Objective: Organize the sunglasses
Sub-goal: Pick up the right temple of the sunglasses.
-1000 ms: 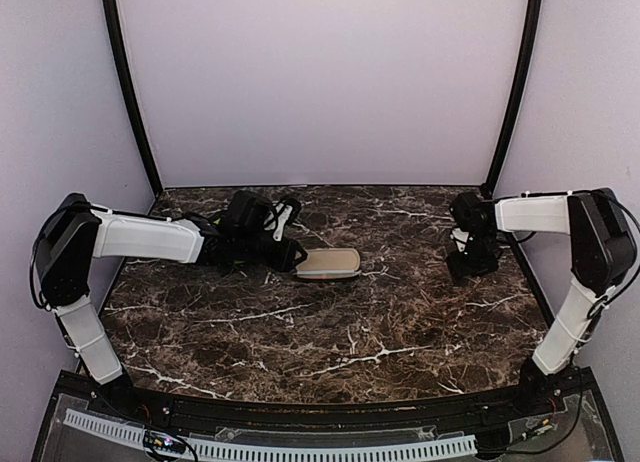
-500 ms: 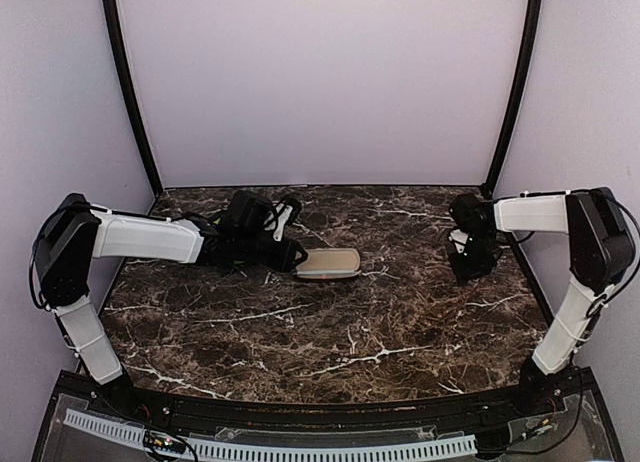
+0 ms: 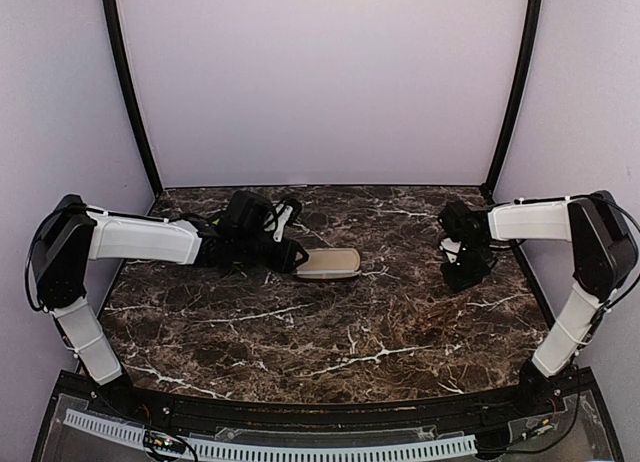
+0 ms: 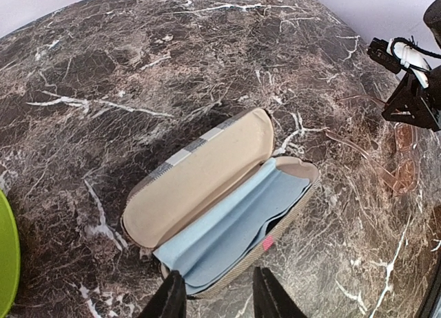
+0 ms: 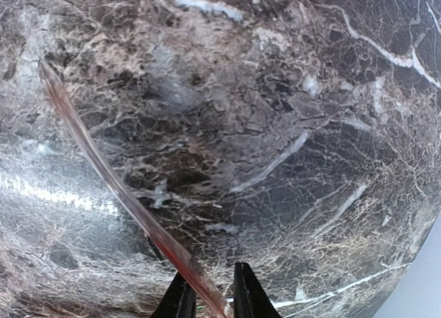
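Right claw point(image 3: 465, 274) has slid toward nine o'clock, clamping the sunglasses point(image 5: 117, 194) bound for the open case point(image 4: 220, 201); left claw point(image 4: 219, 285) hovers above it, empty.

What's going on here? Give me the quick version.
Two robot arms are putting sunglasses away. The right gripper pinches the translucent reddish sunglasses by one temple arm, at the right side of the marble table. The left gripper hovers above the left end of the glasses case, which lies open mid-table with a light-blue cloth inside; the gripper holds nothing. The sunglasses are not yet in the case.
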`<action>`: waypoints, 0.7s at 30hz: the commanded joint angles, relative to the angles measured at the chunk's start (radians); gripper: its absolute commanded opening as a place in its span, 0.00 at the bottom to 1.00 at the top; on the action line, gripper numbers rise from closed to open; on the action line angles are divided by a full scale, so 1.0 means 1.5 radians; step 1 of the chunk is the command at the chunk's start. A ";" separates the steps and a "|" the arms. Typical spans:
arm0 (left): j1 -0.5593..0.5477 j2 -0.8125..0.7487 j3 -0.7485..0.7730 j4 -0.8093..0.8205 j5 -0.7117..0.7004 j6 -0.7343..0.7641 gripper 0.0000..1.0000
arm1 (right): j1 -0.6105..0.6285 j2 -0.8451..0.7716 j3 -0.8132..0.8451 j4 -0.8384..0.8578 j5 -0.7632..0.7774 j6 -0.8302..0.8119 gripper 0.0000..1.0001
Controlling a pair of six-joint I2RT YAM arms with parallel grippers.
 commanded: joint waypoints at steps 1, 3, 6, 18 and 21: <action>-0.006 -0.035 -0.005 -0.009 0.003 -0.007 0.34 | 0.009 -0.017 -0.008 0.001 -0.002 0.012 0.16; -0.008 -0.037 -0.005 -0.011 0.002 -0.007 0.34 | 0.013 -0.022 -0.007 0.000 -0.001 0.013 0.12; -0.013 -0.041 -0.004 -0.014 0.001 -0.006 0.34 | 0.021 -0.039 -0.002 -0.003 0.000 0.016 0.08; -0.044 -0.103 -0.010 0.015 0.019 -0.001 0.35 | 0.108 -0.144 0.085 -0.022 0.027 0.014 0.00; -0.051 -0.124 -0.014 0.036 0.034 -0.013 0.35 | 0.142 -0.154 0.122 -0.013 0.038 0.012 0.00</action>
